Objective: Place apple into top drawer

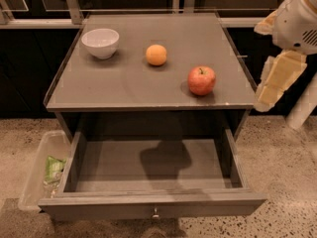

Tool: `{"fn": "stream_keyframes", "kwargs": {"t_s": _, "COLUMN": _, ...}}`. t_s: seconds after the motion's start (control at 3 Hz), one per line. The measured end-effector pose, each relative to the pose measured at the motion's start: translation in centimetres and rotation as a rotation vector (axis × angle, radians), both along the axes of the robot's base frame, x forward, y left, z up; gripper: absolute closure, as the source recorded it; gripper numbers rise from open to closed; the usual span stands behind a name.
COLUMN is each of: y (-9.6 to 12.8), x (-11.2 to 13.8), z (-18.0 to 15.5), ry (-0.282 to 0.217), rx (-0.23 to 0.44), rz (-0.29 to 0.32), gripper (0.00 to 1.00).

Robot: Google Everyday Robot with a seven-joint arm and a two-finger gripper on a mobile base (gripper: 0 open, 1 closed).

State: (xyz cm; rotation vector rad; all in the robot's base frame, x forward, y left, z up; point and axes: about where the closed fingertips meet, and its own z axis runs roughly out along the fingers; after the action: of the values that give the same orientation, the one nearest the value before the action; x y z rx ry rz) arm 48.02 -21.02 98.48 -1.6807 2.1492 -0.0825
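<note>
The red apple (201,80) with yellowish patches stands on the right front part of the cabinet top (124,78). The top drawer (99,206) is pulled out below it, and its inside shows nothing but a shadow. Its small metal knob (155,213) is at the middle of the front panel. My gripper (271,86) hangs off the right edge of the cabinet, to the right of the apple and apart from it, holding nothing that I can see.
A plain orange fruit (156,54) and a white bowl (100,42) stand further back on the top. A clear plastic bin (34,175) with a green packet (52,168) lies on the floor left of the drawer. A dark wall with rails runs behind.
</note>
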Motion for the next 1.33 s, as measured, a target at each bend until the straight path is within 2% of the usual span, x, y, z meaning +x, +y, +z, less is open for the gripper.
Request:
{"fn": "stream_keyframes", "kwargs": {"t_s": 0.33, "y": 1.2, "x": 2.9, "z": -0.2, "ry": -0.011, "rx": 0.065, "rz": 0.028, "gripper": 0.00}}
{"fn": "stream_keyframes", "kwargs": {"t_s": 0.67, "y": 3.9, "x": 5.6, "z": -1.8, "ry": 0.030, "rx": 0.178, "rz": 0.078, "gripper": 0.00}}
{"fn": "stream_keyframes", "kwargs": {"t_s": 1.0, "y": 6.4, "x": 6.9, "z": -4.2, "ry": 0.107, "rx": 0.260, "rz": 0.112, "gripper": 0.00}}
{"fn": "stream_keyframes", "kwargs": {"t_s": 1.33, "y": 6.5, "x": 7.0, "z": -4.6, "ry": 0.114, "rx": 0.267, "rz": 0.113, "gripper": 0.00}}
